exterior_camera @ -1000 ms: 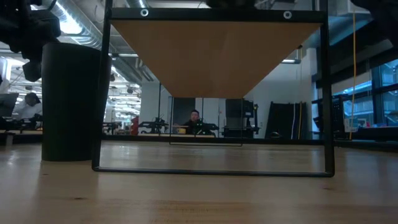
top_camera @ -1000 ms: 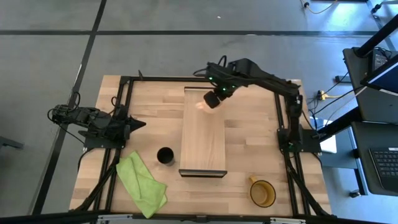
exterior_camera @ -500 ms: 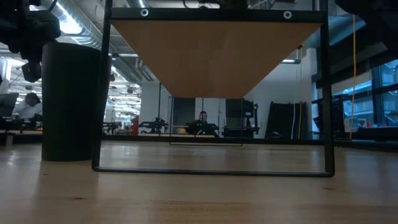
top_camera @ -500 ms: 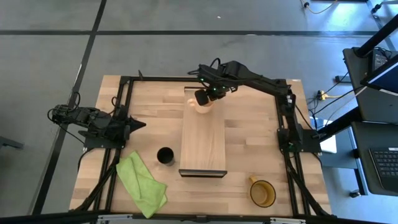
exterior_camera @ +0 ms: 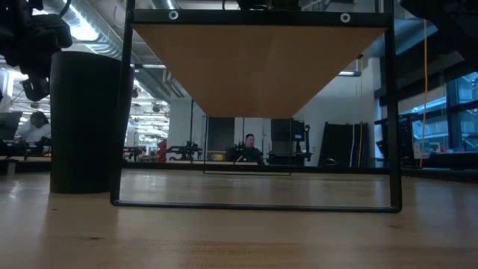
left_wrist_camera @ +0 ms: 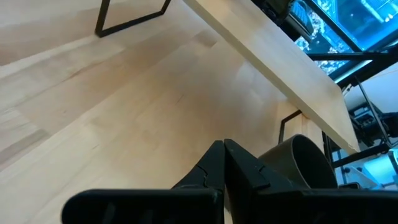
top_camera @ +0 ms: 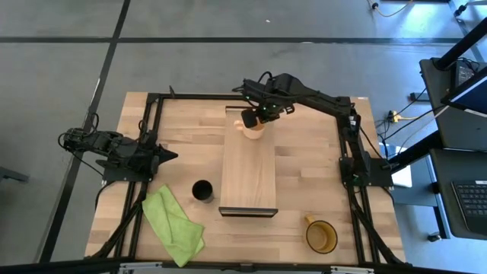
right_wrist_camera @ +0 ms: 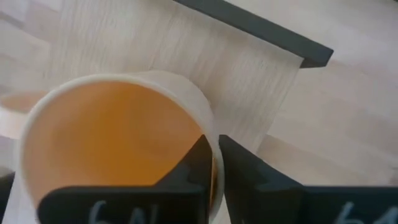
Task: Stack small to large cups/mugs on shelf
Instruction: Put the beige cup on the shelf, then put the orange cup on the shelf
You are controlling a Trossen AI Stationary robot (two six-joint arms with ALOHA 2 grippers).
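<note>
The small peach-orange mug (top_camera: 256,131) is over the far end of the light-wood shelf (top_camera: 249,171), upright, its orange inside showing in the right wrist view (right_wrist_camera: 106,137). My right gripper (top_camera: 249,119) is shut on it. The black cup (top_camera: 202,190) stands on the tabletop left of the shelf's near end and also shows in the low view (exterior_camera: 86,119). The amber-yellow mug (top_camera: 321,236) stands on the tabletop near the front right. My left gripper (top_camera: 163,154) is shut and empty at the table's left side. My right gripper holds the mug by its rim wall (right_wrist_camera: 213,149), one finger inside the mug and one outside. The fingers come from above, slanting down. The mug stays upright with its mouth up; I cannot tell whether its base rests on the shelf.
A green cloth (top_camera: 173,226) lies at the front left of the tabletop. The shelf stands raised on a thin black frame (exterior_camera: 254,203). Black frame rails (top_camera: 152,114) run along the table's sides. A person (exterior_camera: 250,146) sits far off in the room.
My right gripper has held the peach-orange mug over the shelf's far end and has turned about it; the mug stays upright in the hold.
</note>
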